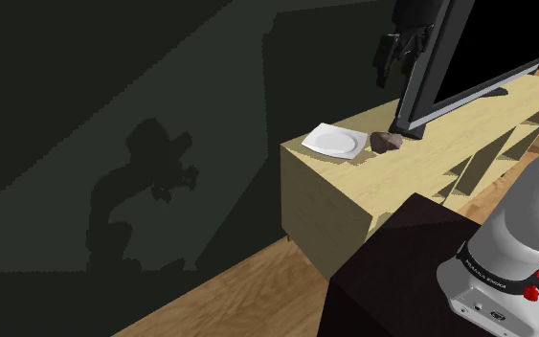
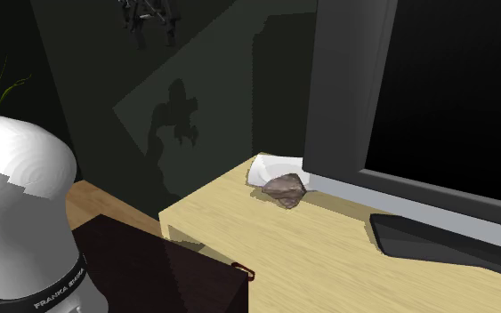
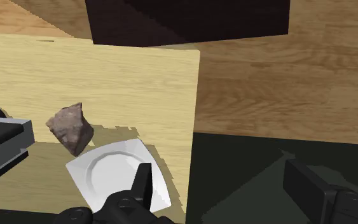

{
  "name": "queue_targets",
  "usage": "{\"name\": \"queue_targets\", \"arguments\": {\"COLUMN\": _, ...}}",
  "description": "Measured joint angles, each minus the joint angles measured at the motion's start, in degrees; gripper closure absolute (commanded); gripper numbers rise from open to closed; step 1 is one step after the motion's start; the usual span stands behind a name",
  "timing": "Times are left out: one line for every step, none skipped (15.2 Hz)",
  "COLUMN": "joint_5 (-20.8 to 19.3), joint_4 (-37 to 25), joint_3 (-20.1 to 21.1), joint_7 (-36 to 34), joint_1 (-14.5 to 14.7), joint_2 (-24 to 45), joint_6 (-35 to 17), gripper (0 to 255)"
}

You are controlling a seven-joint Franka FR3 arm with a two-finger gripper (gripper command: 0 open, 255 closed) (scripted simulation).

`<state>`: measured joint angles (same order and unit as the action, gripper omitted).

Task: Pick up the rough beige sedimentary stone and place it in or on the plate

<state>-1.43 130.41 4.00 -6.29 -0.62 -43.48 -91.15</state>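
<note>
Stone (image 3: 70,129) lies just beside the plate (image 3: 110,170), well below the gripper (image 3: 220,181), whose fingers (image 3: 144,183) stand apart.

The white arm (image 1: 530,215) holds its black claw (image 1: 393,65) high, jaws spread apart.

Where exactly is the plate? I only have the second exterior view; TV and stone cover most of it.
Observer: Shoulder view: white plate lies at the cabinet's end, stone beside it, not on it.
Operator: Anything on the plate?
Observer: Wrist view: nothing lies on it.
Operator: Fingers?
Observer: Gripper open, holding nothing, well above the plate.
</note>
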Motion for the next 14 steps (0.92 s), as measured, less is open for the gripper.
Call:
{"name": "queue_targets", "arguments": {"joint_5": 0.0, "joint_4": 0.0, "joint_3": 0.0, "joint_7": 0.0, "joint_1": 0.0, "joint_2": 0.0, "joint_6": 0.0, "gripper": 0}}
{"name": "queue_targets", "arguments": {"joint_5": -0.2, "joint_4": 0.4, "joint_3": -0.4, "joint_7": 0.4, "joint_1": -0.2, "joint_2": 0.2, "joint_6": -0.6, "gripper": 0}}
{"name": "queue_targets", "arguments": {"joint_5": -0.6, "joint_4": 1.0, "joint_3": -1.1, "joint_7": 1.1, "joint_1": -0.4, "joint_2": 0.7, "joint_6": -1.4, "gripper": 0}}
{"name": "queue_targets", "arguments": {"joint_5": -1.0, "joint_4": 1.6, "joint_3": -1.8, "joint_7": 1.8, "joint_1": -0.7, "joint_2": 1.4, "joint_6": -2.4, "gripper": 0}}
{"name": "queue_targets", "arguments": {"joint_5": -1.6, "joint_4": 2.3, "joint_3": -2.7, "joint_7": 2.7, "joint_1": -1.1, "joint_2": 1.9, "joint_6": -3.4, "gripper": 0}}
{"name": "queue_targets", "arguments": {"joint_5": -2.0, "joint_4": 3.2, "joint_3": -3.5, "joint_7": 3.4, "joint_1": -1.4, "joint_2": 2.8, "joint_6": -4.9, "gripper": 0}}
{"name": "queue_targets", "arguments": {"joint_5": -2.4, "joint_4": 3.8, "joint_3": -4.2, "joint_7": 4.1, "joint_1": -1.7, "joint_2": 3.7, "joint_6": -6.2, "gripper": 0}}
{"name": "queue_targets", "arguments": {"joint_5": -2.9, "joint_4": 4.4, "joint_3": -5.1, "joint_7": 4.9, "joint_1": -2.1, "joint_2": 4.7, "joint_6": -7.5, "gripper": 0}}
{"name": "queue_targets", "arguments": {"joint_5": -3.4, "joint_4": 5.0, "joint_3": -6.0, "joint_7": 5.8, "joint_1": -2.5, "joint_2": 5.3, "joint_6": -8.6, "gripper": 0}}
{"name": "queue_targets", "arguments": {"joint_5": -3.9, "joint_4": 5.3, "joint_3": -7.0, "joint_7": 6.7, "joint_1": -2.9, "joint_2": 6.7, "joint_6": -10.0, "gripper": 0}}
{"name": "queue_targets", "arguments": {"joint_5": -4.3, "joint_4": 6.1, "joint_3": -7.7, "joint_7": 7.5, "joint_1": -3.2, "joint_2": 7.2, "joint_6": -11.1, "gripper": 0}}
{"name": "queue_targets", "arguments": {"joint_5": -4.6, "joint_4": 5.7, "joint_3": -8.5, "joint_7": 8.2, "joint_1": -3.5, "joint_2": 8.9, "joint_6": -12.2, "gripper": 0}}
{"name": "queue_targets", "arguments": {"joint_5": -5.3, "joint_4": 6.4, "joint_3": -9.7, "joint_7": 9.4, "joint_1": -4.1, "joint_2": 10.0, "joint_6": -13.7, "gripper": 0}}
{"name": "queue_targets", "arguments": {"joint_5": -5.5, "joint_4": 6.5, "joint_3": -10.3, "joint_7": 10.0, "joint_1": -4.3, "joint_2": 11.4, "joint_6": -14.9, "gripper": 0}}
